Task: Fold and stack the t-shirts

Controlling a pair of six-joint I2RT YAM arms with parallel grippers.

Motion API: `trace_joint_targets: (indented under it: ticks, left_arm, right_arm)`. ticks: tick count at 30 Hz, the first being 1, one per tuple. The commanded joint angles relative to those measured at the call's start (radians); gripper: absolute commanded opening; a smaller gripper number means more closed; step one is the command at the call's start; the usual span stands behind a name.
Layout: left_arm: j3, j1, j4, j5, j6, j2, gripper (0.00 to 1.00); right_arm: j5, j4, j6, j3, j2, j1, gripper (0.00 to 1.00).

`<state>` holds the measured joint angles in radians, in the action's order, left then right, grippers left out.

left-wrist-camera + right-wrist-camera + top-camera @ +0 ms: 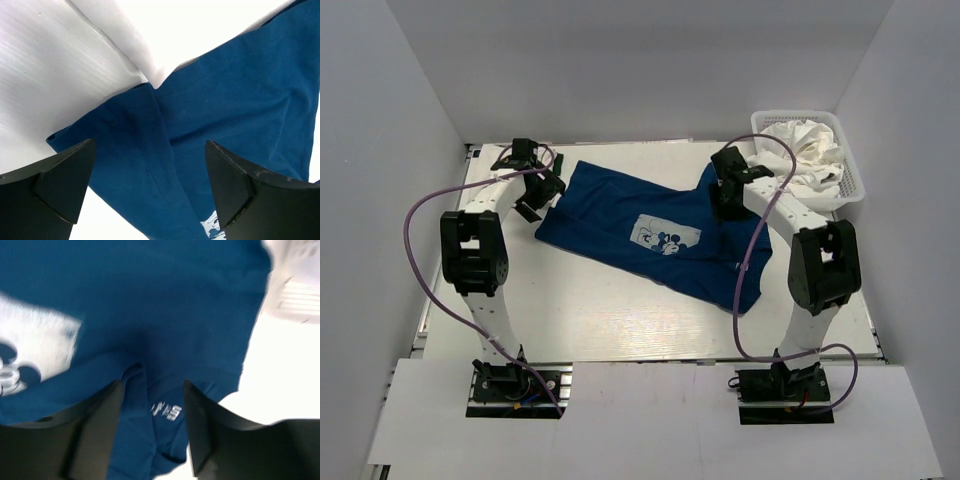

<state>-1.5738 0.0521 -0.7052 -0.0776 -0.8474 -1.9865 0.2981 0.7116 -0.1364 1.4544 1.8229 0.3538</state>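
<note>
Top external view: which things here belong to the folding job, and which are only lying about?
For the job:
blue t-shirt, spread out, print facing up
white t-shirts, heaped at the far right

Only lying about:
white basket, holding the white heap
purple cables, looping off the arms

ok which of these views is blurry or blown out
Top external: sharp, evenly lit, the royal-blue t-shirt crisp. Left wrist: shirt seams in focus, the white background above blown out. Right wrist: blurred, the pale square chest print smeared, the white plastic lattice basket washed out.
</note>
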Motion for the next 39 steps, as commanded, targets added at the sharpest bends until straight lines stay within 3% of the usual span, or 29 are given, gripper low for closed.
trace_joint_targets:
  ticks: [1, 4, 6, 9, 12, 15, 20, 26, 30, 36, 39]
  left_arm:
    - [-0.002, 0.009, 0.012, 0.001, 0.025, 0.08, 1.0]
    - [0.05, 0.009, 0.012, 0.001, 0.034, 0.141, 1.0]
    - [0.09, 0.009, 0.012, 0.01, 0.057, 0.169, 1.0]
    - [0.161, 0.009, 0.023, 0.061, 0.088, 0.219, 1.0]
    - [0.23, 0.018, 0.039, 0.081, 0.108, 0.267, 1.0]
    - [0.288, 0.018, 0.039, 0.081, 0.119, 0.31, 1.0]
    - [0.368, 0.018, 0.003, 0.062, 0.139, 0.359, 1.0]
    - [0.408, 0.018, -0.008, 0.052, 0.139, 0.38, 1.0]
    - [0.387, 0.018, -0.048, 0.038, 0.139, 0.39, 1.0]
    - [0.351, 0.018, -0.088, -0.004, 0.139, 0.411, 1.0]
    - [0.351, 0.018, -0.111, -0.027, 0.139, 0.443, 1.0]
  right_arm:
    - [0.108, -0.022, -0.012, 0.084, 0.009, -0.006, 0.6]
    - [0.075, -0.009, -0.045, 0.048, -0.063, -0.003, 0.68]
    - [-0.077, -0.009, -0.083, -0.04, -0.162, 0.002, 0.89]
    - [-0.357, -0.14, -0.12, -0.236, -0.241, 0.005, 0.89]
    - [-0.483, -0.251, -0.184, -0.397, -0.347, 0.002, 0.89]
    - [-0.566, -0.311, -0.204, -0.475, -0.349, 0.004, 0.91]
    - [-0.591, -0.402, -0.218, -0.502, -0.272, 0.005, 0.91]
    - [-0.499, -0.445, -0.219, -0.457, -0.191, 0.007, 0.91]
    - [-0.45, -0.579, -0.246, -0.454, -0.154, 0.008, 0.91]
    - [-0.508, -0.841, -0.224, -0.338, -0.057, 0.03, 0.91]
    - [-0.484, -0.838, -0.22, -0.209, 0.028, 0.04, 0.91]
